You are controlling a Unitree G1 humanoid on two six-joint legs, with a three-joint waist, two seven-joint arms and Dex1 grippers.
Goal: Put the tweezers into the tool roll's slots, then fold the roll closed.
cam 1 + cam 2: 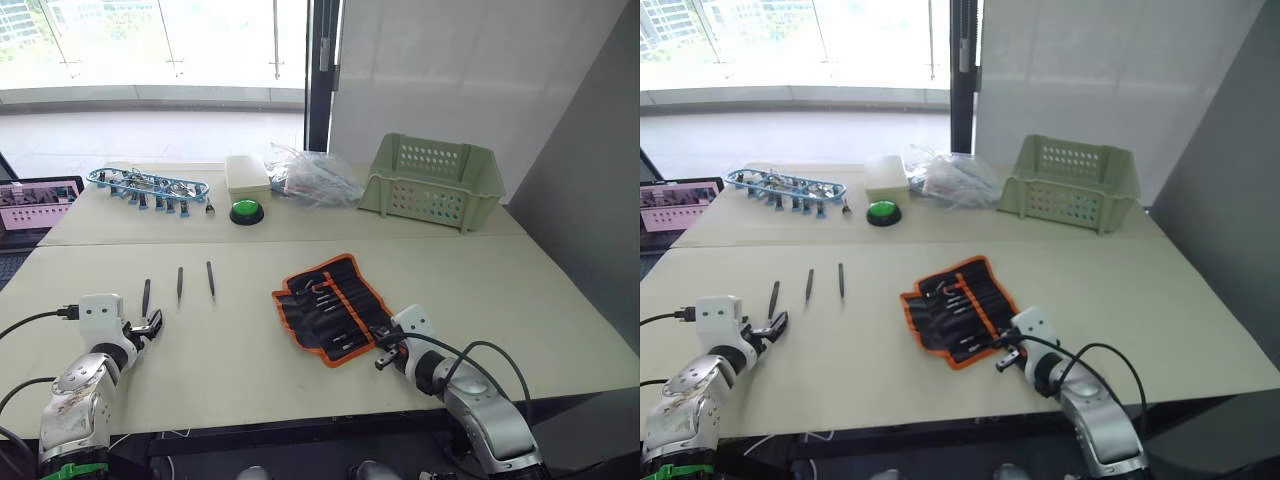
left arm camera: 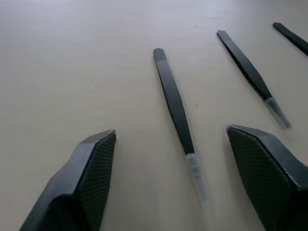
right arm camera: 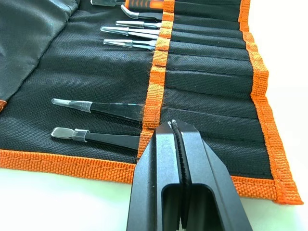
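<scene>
Left pincer rests low on the counter with its two black fingers spread wide apart, and the tip of one pair of tweezers lies between them, not gripped. Right pincer has its fingers pressed together on nothing, their tips just over the orange-edged corner of the tool roll.

Pale beige and matte, the counter is made of two surfaces set edge to edge, a seam running across between them. Beyond it stand large bright windows, a dark upright frame and a plain white wall; a grey panel rises on the right side.

Three loose black tweezers lie in a row on the front left of the counter: the one at the left pincer, a second one beside it and a third one farther toward the middle. All three are apart from each other and well apart from the roll. The single tool roll lies open and flat, right of centre, turned at an angle. In the right wrist view, two black tweezers with clear tip caps sit in its nearest slots, and several silver-tipped tools fill slots farther along.

Along the back stand one blue rack of clips, one green round button, one cream box, one crumpled clear plastic bag and one pale green basket. A screen sits off the left edge.
</scene>
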